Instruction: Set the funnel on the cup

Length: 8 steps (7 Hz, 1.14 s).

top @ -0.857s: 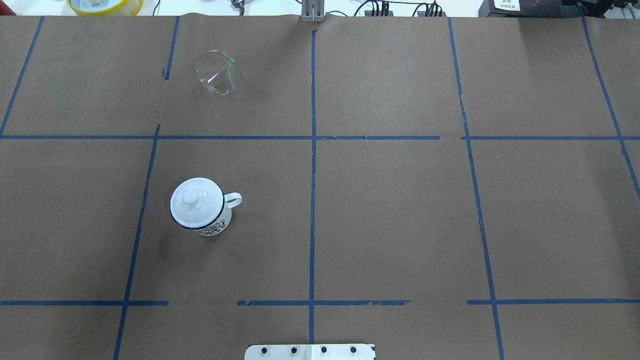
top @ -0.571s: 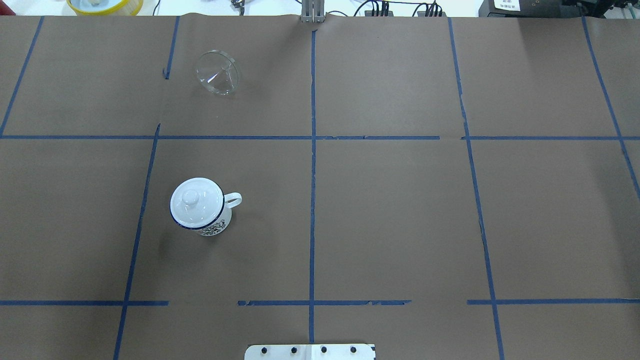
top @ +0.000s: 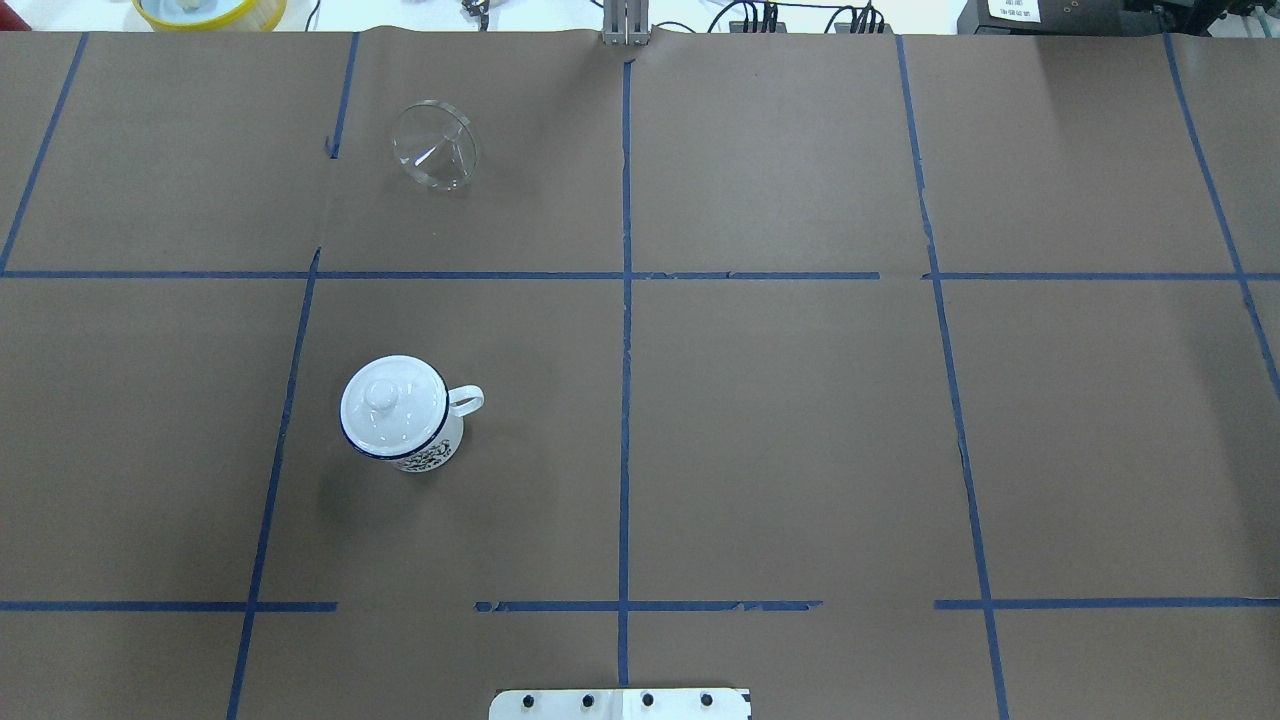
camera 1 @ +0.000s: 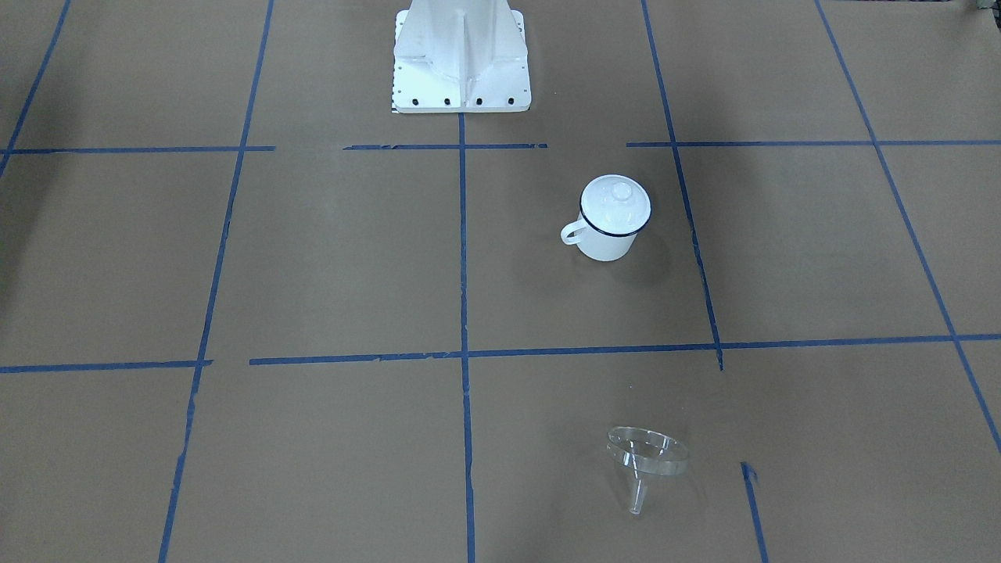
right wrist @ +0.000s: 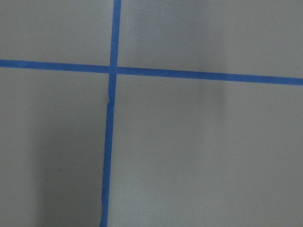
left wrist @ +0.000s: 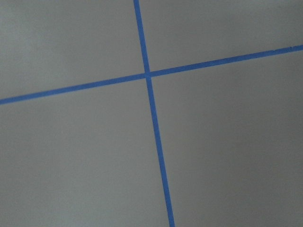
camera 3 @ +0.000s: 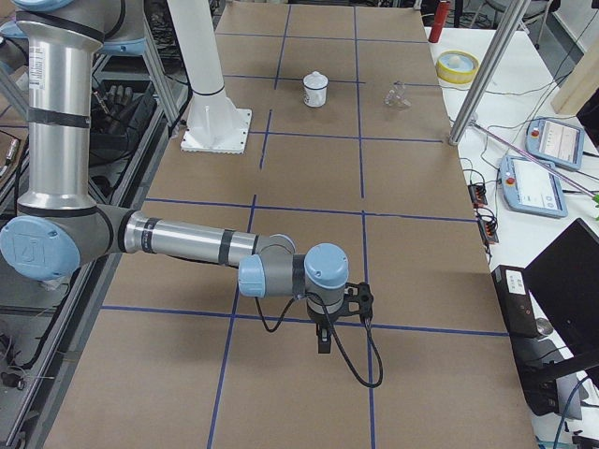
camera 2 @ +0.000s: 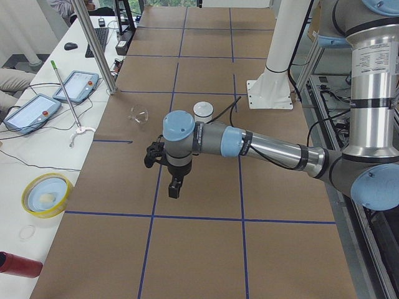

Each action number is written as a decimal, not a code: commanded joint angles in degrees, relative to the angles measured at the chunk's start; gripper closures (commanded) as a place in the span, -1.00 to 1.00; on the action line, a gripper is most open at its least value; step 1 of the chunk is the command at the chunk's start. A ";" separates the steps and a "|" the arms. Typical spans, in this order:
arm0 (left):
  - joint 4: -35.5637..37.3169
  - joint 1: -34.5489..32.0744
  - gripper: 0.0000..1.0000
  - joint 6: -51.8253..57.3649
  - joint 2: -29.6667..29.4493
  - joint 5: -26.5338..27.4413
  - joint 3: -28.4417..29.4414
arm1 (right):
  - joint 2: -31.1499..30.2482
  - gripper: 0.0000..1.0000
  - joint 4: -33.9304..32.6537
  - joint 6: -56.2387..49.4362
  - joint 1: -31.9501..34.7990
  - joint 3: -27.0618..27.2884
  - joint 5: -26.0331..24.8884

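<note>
The funnel point(top: 433, 146) lies tipped on the bench point(top: 800, 400), well beyond the cup point(top: 432, 450), whose lid point(top: 392, 405) is on: lift that straight off first. Whether the left gripper point(camera 2: 176, 187) or right gripper point(camera 3: 323, 344) is open, I cannot tell.

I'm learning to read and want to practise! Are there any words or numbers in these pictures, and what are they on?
No words or numbers can be read here.
The white label on the black box beyond the table's far edge: printed marks, too small and blurred to read.
The cup: a dark leafy pattern, not letters.
The teach pendant beside the table: nothing legible.
</note>
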 commanded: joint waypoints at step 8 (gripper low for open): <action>-11.40 19.14 -1.00 -24.77 -10.83 -0.63 -3.88 | 0.00 -1.00 0.00 0.00 0.00 0.00 0.00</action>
